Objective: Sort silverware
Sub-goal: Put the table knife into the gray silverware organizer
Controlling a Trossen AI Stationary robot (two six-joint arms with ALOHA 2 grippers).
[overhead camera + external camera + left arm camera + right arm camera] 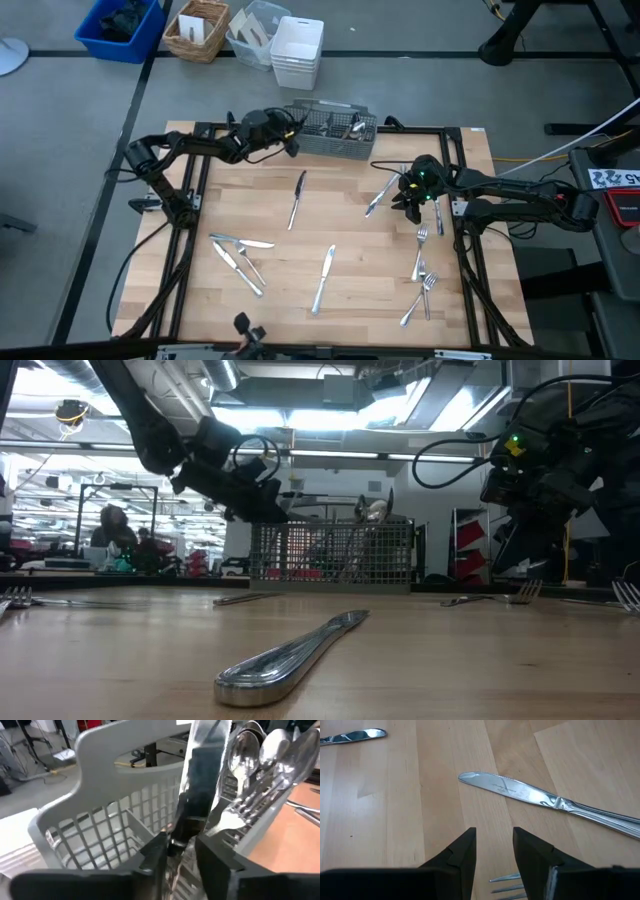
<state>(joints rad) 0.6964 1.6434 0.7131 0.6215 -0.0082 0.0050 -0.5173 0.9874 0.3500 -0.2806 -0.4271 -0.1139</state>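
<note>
Closest up, a table knife [202,785] stands blade-up between the left gripper [291,140]'s slightly parted fingers, over the grey mesh caddy [330,132] at the table [350,300]'s far edge, spoons [260,755] and a fork beside it. Over by the right edge, the right gripper [494,857] hovers, fingers spread and holding nothing, above another knife [545,800] and fork tines. More silverware [240,255] lies scattered across the wood.

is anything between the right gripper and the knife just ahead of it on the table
Nothing visible. In the right wrist view the right gripper has open fingers, and only bare wood separates them from the knife. Fork tines lie beneath the fingers, not in the way.
</note>
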